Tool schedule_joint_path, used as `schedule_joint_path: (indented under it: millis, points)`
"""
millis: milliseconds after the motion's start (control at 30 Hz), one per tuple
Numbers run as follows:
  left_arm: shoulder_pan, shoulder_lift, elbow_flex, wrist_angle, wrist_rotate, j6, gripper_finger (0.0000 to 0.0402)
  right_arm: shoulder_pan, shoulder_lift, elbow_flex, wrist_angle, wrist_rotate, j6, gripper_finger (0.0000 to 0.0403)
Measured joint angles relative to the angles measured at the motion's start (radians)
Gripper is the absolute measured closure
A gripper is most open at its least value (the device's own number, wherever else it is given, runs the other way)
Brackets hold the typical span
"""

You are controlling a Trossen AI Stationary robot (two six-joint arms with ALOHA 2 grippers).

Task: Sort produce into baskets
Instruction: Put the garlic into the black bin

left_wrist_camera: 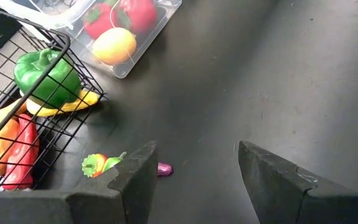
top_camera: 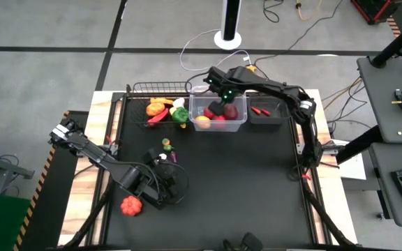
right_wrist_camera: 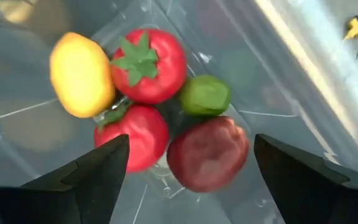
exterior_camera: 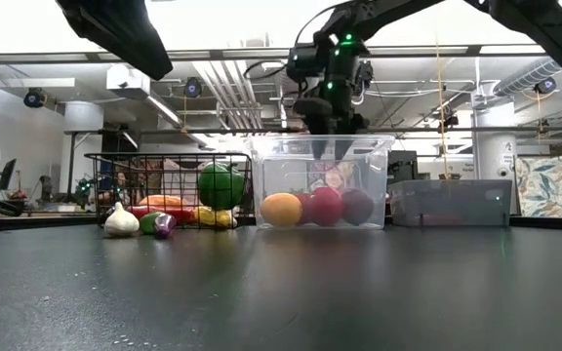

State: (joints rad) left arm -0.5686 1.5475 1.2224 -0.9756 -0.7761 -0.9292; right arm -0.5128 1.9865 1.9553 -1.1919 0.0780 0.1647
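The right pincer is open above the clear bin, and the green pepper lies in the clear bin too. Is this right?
Not quite. The green pepper lies in the black wire basket, not the clear bin; the high view shows it. The right pincer is indeed open above the clear bin.

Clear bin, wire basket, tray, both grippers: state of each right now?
Clear bin: upright, holds round fruit.
Wire basket: upright, holds green pepper and more.
Tray: two red pieces inside.
Right gripper: open above clear bin, empty.
Left gripper: open, empty, high over mat.
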Motion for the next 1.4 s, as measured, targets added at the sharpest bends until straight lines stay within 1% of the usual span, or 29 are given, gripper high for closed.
schedule_joint_path:
  millis: [167, 300, 433, 533, 667, 767, 900, 1033, 1100, 1200, 1267, 1400]
  points:
    - [0.000, 0.000, 0.000, 0.002, 0.000, -0.003, 0.0196, 0.024, -0.066, 0.000, 0.002, 0.002, 0.007, 0.0074]
    - [0.001, 0.000, 0.000, 0.008, 0.000, -0.043, 0.0196, 0.067, -0.129, 0.000, 0.008, 0.014, 0.008, 0.0080]
    - [0.008, 0.000, 0.003, 0.015, 0.000, -0.070, 0.0196, 0.129, -0.196, -0.021, 0.010, 0.094, 0.009, 0.0084]
    - [0.016, 0.000, 0.009, 0.017, 0.003, -0.079, 0.0196, 0.183, -0.265, -0.075, 0.028, 0.145, 0.011, 0.0085]
    - [0.034, 0.000, 0.011, 0.038, 0.064, -0.082, 0.0196, 0.260, -0.380, -0.203, 0.106, 0.189, 0.027, 0.0083]
    - [0.056, 0.005, 0.011, 0.059, 0.119, -0.083, 0.0196, 0.316, -0.474, -0.329, 0.201, 0.194, 0.045, 0.0084]
    - [0.089, 0.017, 0.011, 0.060, 0.209, -0.072, 0.0196, 0.393, -0.597, -0.514, 0.371, 0.196, 0.047, 0.0089]
    - [0.115, 0.022, 0.007, 0.060, 0.316, -0.009, 0.0197, 0.463, -0.696, -0.684, 0.535, 0.198, 0.072, 0.0089]
    - [0.121, 0.023, 0.005, 0.060, 0.353, 0.039, 0.0198, 0.498, -0.734, -0.755, 0.605, 0.204, 0.073, 0.0086]
    - [0.124, 0.023, -0.001, 0.063, 0.377, 0.108, 0.0203, 0.542, -0.776, -0.854, 0.715, 0.212, 0.072, 0.0083]
    - [0.125, 0.023, -0.004, 0.061, 0.388, 0.145, 0.0207, 0.569, -0.794, -0.915, 0.779, 0.212, 0.082, 0.0083]
    - [0.129, 0.023, -0.008, 0.062, 0.448, 0.200, 0.0220, 0.607, -0.809, -1.002, 0.892, 0.212, 0.118, 0.0086]
